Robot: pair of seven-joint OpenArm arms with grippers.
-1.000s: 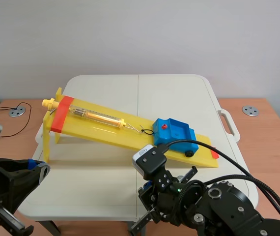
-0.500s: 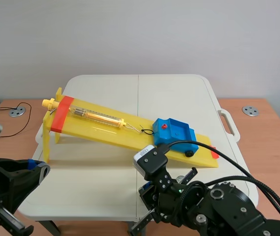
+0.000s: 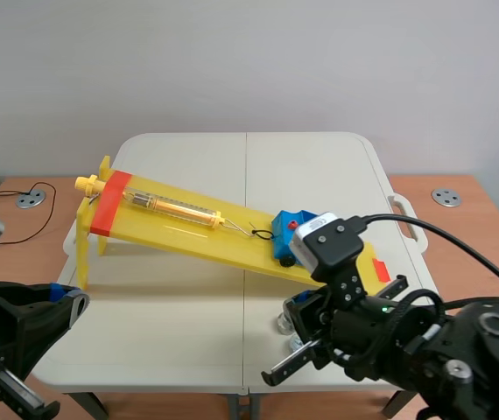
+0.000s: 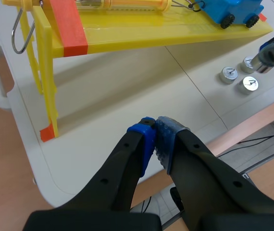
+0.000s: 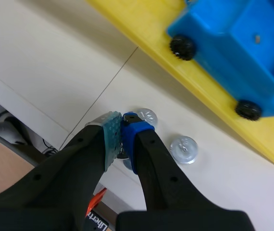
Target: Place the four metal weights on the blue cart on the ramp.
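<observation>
White counter [image 3: 188, 157] bears the weights [image 4: 230, 73] in a small cluster just beside the low end of the ramp [image 3: 171, 229]; three show clearly. On that low end sits the cart [image 5: 233, 53], hooked to a spring scale [image 3: 175, 208] lying farther up the ramp. Right end effector [image 5: 122, 126] hangs over the cluster, pads pressed narrowly together, with one weight partly hidden beneath them. Left end effector [image 4: 156, 137], pinched closed on nothing, hovers near the ramp's high end, at the counter's edge.

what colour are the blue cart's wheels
Black; the wheels show best in the right wrist view.
</observation>
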